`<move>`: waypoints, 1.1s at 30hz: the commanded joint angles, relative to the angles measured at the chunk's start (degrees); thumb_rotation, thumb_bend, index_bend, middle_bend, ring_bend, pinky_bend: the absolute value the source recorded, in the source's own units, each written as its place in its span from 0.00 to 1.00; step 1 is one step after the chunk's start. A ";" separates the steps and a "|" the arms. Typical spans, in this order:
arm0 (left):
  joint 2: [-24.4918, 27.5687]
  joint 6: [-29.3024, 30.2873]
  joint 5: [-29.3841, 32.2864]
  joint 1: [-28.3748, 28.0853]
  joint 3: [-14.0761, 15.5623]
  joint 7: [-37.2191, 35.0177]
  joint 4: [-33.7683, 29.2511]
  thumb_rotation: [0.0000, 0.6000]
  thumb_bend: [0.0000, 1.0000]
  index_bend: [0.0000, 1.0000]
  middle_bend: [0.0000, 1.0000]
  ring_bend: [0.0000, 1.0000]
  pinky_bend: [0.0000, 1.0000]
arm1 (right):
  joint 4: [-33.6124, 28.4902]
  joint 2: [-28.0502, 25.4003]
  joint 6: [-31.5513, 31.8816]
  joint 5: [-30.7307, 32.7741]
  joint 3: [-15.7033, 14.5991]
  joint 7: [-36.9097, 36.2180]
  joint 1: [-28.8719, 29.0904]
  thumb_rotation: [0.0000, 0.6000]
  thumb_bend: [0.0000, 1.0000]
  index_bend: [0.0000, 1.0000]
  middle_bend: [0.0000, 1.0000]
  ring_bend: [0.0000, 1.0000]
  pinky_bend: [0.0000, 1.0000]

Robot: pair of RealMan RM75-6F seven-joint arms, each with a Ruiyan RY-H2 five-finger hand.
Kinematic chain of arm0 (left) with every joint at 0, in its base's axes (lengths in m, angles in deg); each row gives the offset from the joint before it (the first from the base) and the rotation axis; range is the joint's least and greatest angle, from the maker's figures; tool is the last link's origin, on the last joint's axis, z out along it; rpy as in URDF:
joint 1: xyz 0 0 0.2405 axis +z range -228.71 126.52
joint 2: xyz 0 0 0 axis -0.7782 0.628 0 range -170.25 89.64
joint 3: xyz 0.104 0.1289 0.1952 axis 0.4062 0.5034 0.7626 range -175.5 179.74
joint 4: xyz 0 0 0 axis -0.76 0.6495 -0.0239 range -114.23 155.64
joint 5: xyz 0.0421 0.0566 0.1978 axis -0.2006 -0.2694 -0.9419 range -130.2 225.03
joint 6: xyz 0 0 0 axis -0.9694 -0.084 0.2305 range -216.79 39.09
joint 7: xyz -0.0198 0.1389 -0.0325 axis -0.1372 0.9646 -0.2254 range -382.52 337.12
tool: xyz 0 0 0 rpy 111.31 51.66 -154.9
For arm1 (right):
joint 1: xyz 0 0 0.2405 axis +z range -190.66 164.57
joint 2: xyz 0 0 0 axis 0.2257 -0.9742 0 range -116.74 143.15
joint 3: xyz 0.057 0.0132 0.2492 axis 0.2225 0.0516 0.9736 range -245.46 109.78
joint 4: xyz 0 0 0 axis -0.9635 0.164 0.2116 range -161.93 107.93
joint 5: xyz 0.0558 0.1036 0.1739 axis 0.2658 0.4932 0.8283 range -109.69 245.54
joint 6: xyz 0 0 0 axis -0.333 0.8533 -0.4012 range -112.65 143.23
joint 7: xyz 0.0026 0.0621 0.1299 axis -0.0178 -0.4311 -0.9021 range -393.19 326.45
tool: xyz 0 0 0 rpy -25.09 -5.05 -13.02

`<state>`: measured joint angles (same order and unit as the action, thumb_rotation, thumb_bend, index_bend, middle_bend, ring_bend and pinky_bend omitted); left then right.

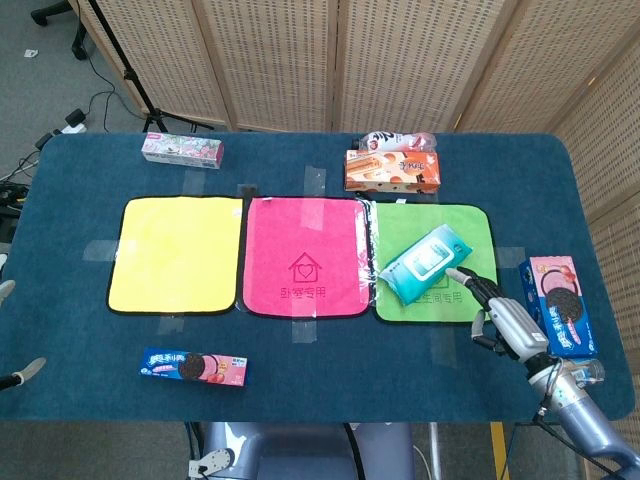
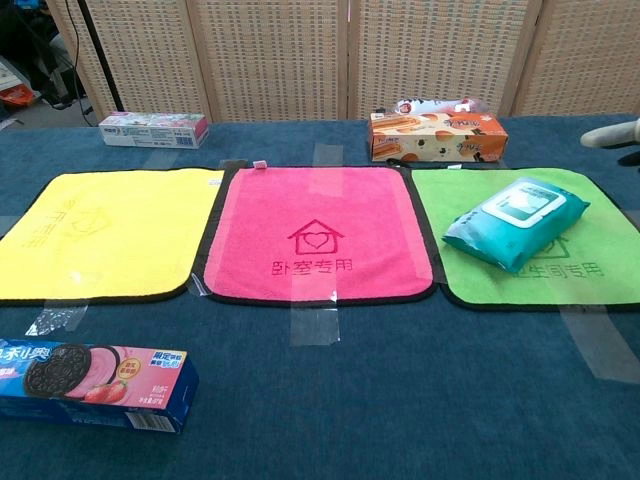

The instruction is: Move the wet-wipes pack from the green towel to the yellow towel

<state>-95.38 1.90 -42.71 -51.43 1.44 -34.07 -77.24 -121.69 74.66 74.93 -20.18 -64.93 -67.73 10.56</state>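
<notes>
The teal wet-wipes pack (image 1: 425, 262) (image 2: 515, 220) lies slantwise on the green towel (image 1: 470, 225) (image 2: 470, 190), the rightmost of three towels. The yellow towel (image 1: 175, 255) (image 2: 110, 230) lies bare at the far left of the row. My right hand (image 1: 500, 315) hovers by the green towel's front right corner, fingers spread and pointing at the pack, a short way from it and holding nothing. In the chest view only one of its fingertips (image 2: 615, 133) shows at the right edge. My left hand (image 1: 12, 335) shows only as two grey tips, far apart, at the left edge.
A pink towel (image 1: 305, 255) (image 2: 315, 235) lies between the other two. A blue biscuit box (image 1: 193, 367) (image 2: 90, 380) sits front left, another (image 1: 557, 305) right of my right hand. An orange box (image 1: 392, 170) (image 2: 437, 136) and a pink-green box (image 1: 182, 149) (image 2: 154, 129) stand at the back.
</notes>
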 commanded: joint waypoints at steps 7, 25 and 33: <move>0.27 -1.54 0.11 -0.81 0.04 0.38 -0.67 1.00 0.00 0.00 0.00 0.00 0.00 | 0.77 2.13 -17.24 14.08 4.88 -10.15 8.79 1.00 1.00 0.00 0.00 0.00 0.00; 1.27 -1.96 0.97 -1.13 -0.34 -3.91 0.51 1.00 0.00 0.00 0.00 0.00 0.00 | 11.94 10.46 -26.42 35.84 9.37 -4.07 13.79 1.00 1.00 0.00 0.00 0.00 0.00; 1.56 -2.41 0.94 -1.32 -0.22 -4.59 0.68 1.00 0.00 0.00 0.00 0.00 0.00 | 7.18 10.45 -30.97 38.72 10.15 -1.89 15.48 1.00 1.00 0.00 0.00 0.00 0.00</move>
<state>-93.83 -0.50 -41.77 -52.75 1.21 -38.66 -76.57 -112.99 85.01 44.77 17.83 -55.19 -70.44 25.39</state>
